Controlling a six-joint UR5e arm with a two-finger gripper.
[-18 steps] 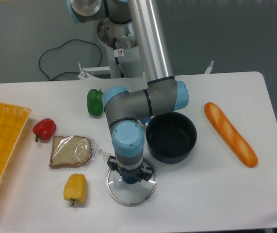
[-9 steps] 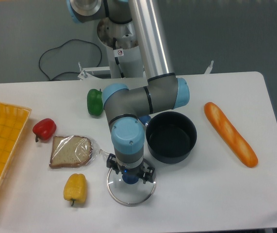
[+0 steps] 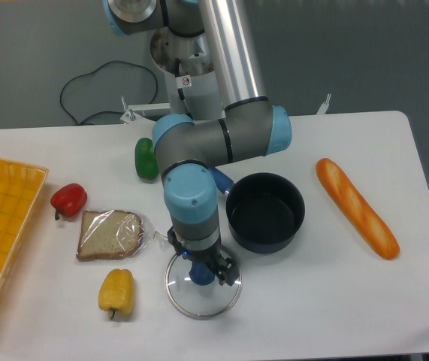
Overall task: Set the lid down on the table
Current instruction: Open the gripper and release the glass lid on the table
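Lid flat on table, gripper directly over its knob.
Taking the pot (image 3: pixel 265 212) as landmark, we note: yellow tray (image 3: pixel 0 233) far left; bread slice (image 3: pixel 109 234) left; lid (image 3: pixel 202 289) on the table (image 3: pixel 327 301) just front-left; gripper (image 3: pixel 203 274) above its centre, jaw spacing we cannot tell; 1 baguette (image 3: pixel 357 207) right.

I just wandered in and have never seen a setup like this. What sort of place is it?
Probably a robotics lab: an industrial arm is mounted at a plain white table, cables trail on the grey floor behind, and the peppers and baguette look like practice props.
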